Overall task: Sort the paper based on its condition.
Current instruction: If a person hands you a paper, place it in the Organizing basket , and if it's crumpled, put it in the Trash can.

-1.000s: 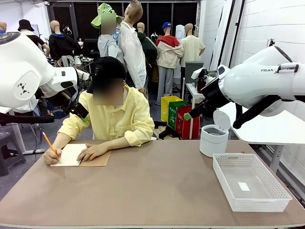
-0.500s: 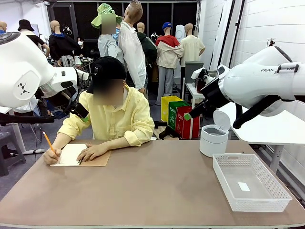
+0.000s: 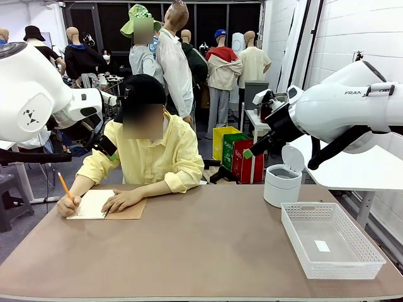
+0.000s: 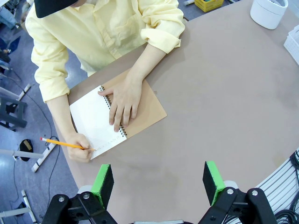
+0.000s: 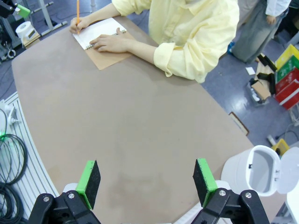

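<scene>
1. The brown table (image 3: 208, 251) spans the whole front view, robot on the near side, person on the far side.
2. Two white arms flank it: the left arm (image 3: 31, 94) and the right arm (image 3: 346, 107), both held high above the tabletop.
3. The person (image 3: 151, 151), in a yellow shirt, leans over the far left corner and is busy writing.
4. Over on the right sits a white mesh basket (image 3: 293, 239), with only a small white label on its floor.
5. Just behind it is a white bin (image 3: 280, 185), its lid tipped up.
6. The left gripper (image 4: 158, 170) hangs over bare table. Its green pads are spread wide with nothing between them, and the notebook lies well beyond.
7. The right gripper (image 5: 146, 168) is the same story: jaws wide apart and empty, above open tabletop, with the bin off to one side.
8. The spiral notebook (image 3: 126, 211) lies open in front of the person, tan cover flat on the table.
9. Here is the paper in play: the white page (image 4: 91, 116), bound in the spiral. One hand (image 4: 122, 100) lies flat across page and cover.
10. The writing hand (image 4: 80, 149) rests at the page's edge.
11. It holds an orange pencil (image 4: 60, 143), tip down at the page.
</scene>
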`<action>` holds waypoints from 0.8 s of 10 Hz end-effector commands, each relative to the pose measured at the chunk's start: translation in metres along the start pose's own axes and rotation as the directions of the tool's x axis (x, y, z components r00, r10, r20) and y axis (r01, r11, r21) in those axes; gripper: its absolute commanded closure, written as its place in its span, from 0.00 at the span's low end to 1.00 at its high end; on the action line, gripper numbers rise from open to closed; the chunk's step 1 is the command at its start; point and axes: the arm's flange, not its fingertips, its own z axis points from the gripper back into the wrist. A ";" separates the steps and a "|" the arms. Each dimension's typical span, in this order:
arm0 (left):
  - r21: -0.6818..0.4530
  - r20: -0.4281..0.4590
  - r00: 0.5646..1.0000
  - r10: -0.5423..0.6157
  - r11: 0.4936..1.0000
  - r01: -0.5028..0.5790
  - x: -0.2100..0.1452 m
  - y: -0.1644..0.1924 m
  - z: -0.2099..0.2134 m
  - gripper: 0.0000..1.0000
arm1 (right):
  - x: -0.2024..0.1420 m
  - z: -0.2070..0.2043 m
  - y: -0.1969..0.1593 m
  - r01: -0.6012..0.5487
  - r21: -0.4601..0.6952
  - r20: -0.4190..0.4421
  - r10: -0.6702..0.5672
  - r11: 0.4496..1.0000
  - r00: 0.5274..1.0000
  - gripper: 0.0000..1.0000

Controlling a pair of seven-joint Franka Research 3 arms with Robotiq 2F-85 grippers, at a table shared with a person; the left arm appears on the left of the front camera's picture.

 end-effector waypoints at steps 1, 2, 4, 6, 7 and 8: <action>-0.004 -0.006 1.000 0.000 1.000 0.000 0.000 0.000 0.000 0.00 | -0.001 -0.001 0.001 -0.001 0.004 -0.004 0.001 1.000 1.000 0.00; -0.004 -0.006 1.000 0.000 1.000 0.000 0.000 0.000 0.000 0.00 | -0.001 -0.001 0.001 -0.001 0.004 -0.004 0.001 1.000 1.000 0.00; -0.004 -0.006 1.000 0.000 1.000 0.000 0.000 0.000 0.000 0.00 | -0.001 -0.001 0.001 -0.001 0.004 -0.004 0.001 1.000 1.000 0.00; -0.004 -0.006 1.000 0.000 1.000 0.000 0.000 0.000 0.000 0.00 | -0.001 -0.001 0.001 -0.001 0.004 -0.004 0.001 1.000 1.000 0.00; -0.004 -0.006 1.000 0.000 1.000 0.000 0.000 0.000 0.000 0.00 | -0.001 -0.001 0.001 -0.001 0.004 -0.004 0.001 1.000 1.000 0.00; -0.004 -0.006 1.000 0.000 1.000 0.000 0.000 0.000 0.000 0.00 | -0.001 -0.001 0.001 -0.001 0.004 -0.004 0.001 1.000 1.000 0.00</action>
